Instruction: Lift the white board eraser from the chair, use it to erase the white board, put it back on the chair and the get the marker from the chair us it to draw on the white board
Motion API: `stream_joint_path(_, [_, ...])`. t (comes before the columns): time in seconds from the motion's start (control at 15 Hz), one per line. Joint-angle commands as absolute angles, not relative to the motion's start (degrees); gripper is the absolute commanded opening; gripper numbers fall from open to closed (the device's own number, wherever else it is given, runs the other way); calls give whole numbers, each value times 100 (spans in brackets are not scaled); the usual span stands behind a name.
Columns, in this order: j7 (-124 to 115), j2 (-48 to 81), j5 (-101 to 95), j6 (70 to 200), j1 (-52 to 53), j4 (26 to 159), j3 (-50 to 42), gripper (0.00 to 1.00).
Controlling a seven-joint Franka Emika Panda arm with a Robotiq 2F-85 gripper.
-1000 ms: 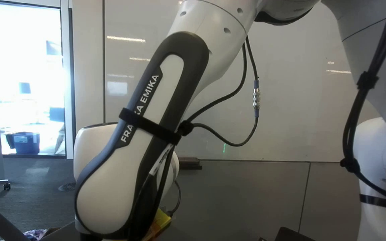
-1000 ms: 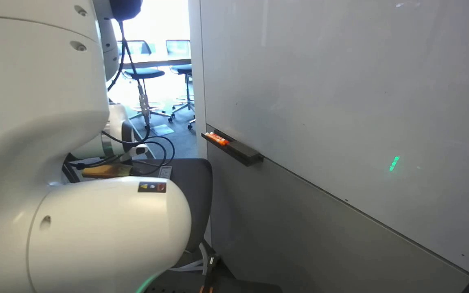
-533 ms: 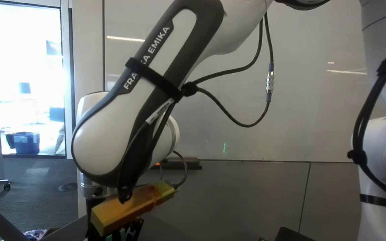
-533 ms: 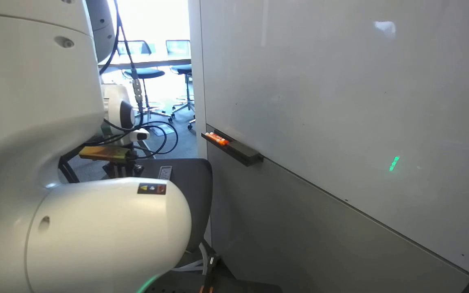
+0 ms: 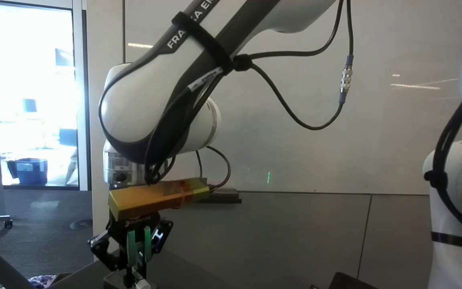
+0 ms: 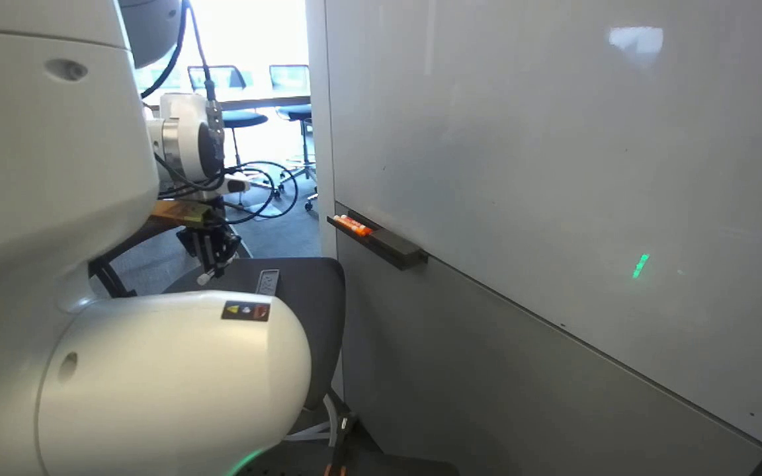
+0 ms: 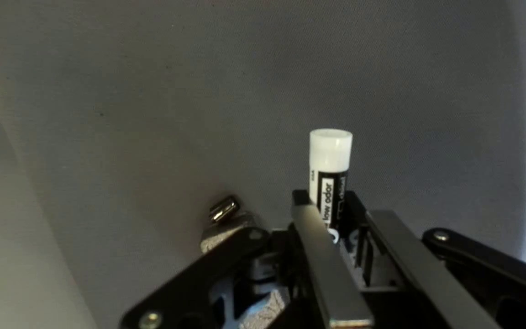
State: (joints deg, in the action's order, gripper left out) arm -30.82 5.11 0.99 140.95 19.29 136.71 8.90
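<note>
My gripper (image 7: 327,201) is shut on a marker (image 7: 330,151) with a white end and a black "low odor" label. It holds the marker above the dark grey chair seat (image 6: 308,324). In both exterior views the gripper (image 5: 135,273) (image 6: 214,264) points down, and the marker's white end (image 5: 142,284) (image 6: 205,278) sticks out at the fingertips. A small grey block (image 6: 267,282), looking like the eraser, lies on the seat to the gripper's right in an exterior view. In the wrist view a rough grey object (image 7: 226,228) is partly hidden behind a finger. The white board (image 5: 375,128) (image 6: 520,132) carries a short green mark (image 5: 268,177) (image 6: 641,266).
A ledge (image 6: 394,254) on the white board holds orange markers (image 6: 352,225). It also shows behind the arm in an exterior view (image 5: 227,196). A cable (image 5: 227,168) loops from the wrist. The robot's own base link (image 6: 176,370) hides part of the chair.
The arm has risen. The gripper has come up from the chair seat with the marker in it, and its fingers now show in an exterior view. The grey block and green mark have not moved.
</note>
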Motion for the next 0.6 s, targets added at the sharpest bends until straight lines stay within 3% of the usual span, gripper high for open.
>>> stream_joint_path(0.0, [-3291,198,-116,13761,1636,13437,891,9])
stream_joint_path(0.53, [-3258,-152,-506,12920,965,12367,750,9])
